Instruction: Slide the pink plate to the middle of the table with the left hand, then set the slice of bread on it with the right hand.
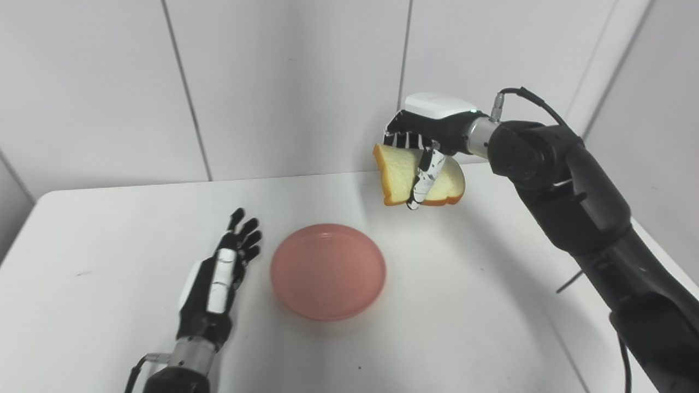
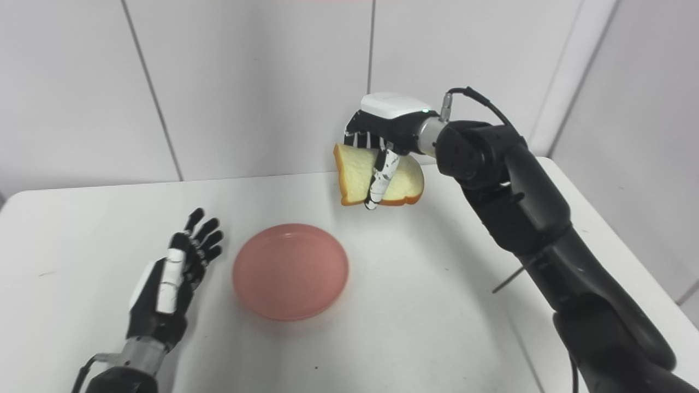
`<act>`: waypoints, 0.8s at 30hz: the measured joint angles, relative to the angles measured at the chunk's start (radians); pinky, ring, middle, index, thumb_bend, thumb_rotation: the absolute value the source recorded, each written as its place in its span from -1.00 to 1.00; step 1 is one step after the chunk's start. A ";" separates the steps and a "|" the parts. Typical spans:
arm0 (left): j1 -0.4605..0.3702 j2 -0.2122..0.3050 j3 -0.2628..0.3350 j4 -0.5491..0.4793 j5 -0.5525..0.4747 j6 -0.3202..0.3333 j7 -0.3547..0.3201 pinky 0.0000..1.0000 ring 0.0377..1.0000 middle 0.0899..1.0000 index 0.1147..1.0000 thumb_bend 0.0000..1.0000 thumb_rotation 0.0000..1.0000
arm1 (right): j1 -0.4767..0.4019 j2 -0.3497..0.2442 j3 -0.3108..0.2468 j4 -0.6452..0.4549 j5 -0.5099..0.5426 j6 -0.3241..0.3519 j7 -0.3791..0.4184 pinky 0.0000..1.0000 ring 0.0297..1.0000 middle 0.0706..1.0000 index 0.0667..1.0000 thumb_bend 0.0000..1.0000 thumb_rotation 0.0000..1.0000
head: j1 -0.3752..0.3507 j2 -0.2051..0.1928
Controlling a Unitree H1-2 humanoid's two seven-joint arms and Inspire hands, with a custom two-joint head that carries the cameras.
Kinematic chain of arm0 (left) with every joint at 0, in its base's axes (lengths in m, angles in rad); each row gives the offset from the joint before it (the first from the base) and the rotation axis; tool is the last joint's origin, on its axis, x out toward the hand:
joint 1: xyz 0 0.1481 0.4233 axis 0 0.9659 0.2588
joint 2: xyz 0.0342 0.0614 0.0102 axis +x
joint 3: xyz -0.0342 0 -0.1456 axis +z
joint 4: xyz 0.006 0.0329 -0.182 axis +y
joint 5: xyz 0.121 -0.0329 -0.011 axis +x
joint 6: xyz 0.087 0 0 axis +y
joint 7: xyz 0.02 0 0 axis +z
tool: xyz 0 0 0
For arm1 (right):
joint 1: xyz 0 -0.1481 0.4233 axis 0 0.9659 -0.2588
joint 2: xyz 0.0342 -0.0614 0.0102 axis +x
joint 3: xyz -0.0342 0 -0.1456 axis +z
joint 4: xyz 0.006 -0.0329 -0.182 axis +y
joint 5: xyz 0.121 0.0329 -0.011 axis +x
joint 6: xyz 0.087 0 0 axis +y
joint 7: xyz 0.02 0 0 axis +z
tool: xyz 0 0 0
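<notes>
The pink plate lies flat near the middle of the white table, with nothing on it. My left hand rests on the table just left of the plate, fingers straight and apart, not touching the rim. My right hand is raised above the table's far right part and is shut on the slice of bread. The bread hangs tilted, its crust edge downward, up and to the right of the plate and clear of it. The thumb crosses the face of the bread.
White wall panels stand close behind the table's far edge. The table's right edge runs under my right arm. A thin dark cable hangs by the right forearm.
</notes>
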 measured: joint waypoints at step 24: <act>-0.032 -0.090 -0.002 0.010 0.053 -0.006 0.088 0.85 0.87 0.90 0.93 0.55 0.98 | -0.016 0.225 0.156 0.120 0.012 -0.043 -0.021 -0.21 -0.27 -0.06 0.01 0.02 -1.00 | 0.066 0.037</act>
